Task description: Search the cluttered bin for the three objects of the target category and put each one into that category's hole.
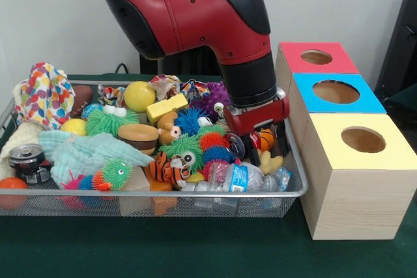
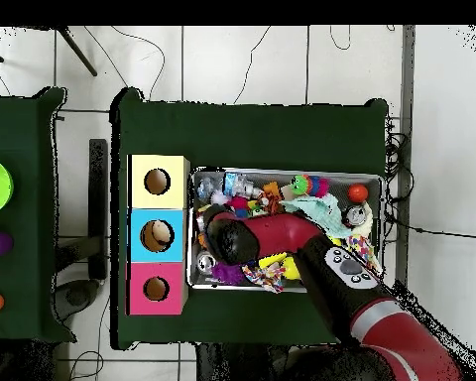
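Table [image 1: 195,252] carries the bin [image 1: 296,190], with three boxes beside it for short carries. Arm [image 1: 195,11] reaches down into the bin's box-side end, presumably to dig there. Red box's hole [image 1: 316,57] lies farthest back. Claw [image 1: 264,151] is buried among toys; its grip is open. Orange tiger [image 1: 164,168] and tan dog [image 1: 168,128] lie mid-bin; yellow duck-like toy [image 1: 270,162] sits by the claw.

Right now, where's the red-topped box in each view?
Front view: the red-topped box is at upper right, farthest of the three boxes, behind the blue-topped box.
Overhead view: the red-topped box is the lowest of the stack, left of the bin.
Shared landmark: the blue-topped box beside it.
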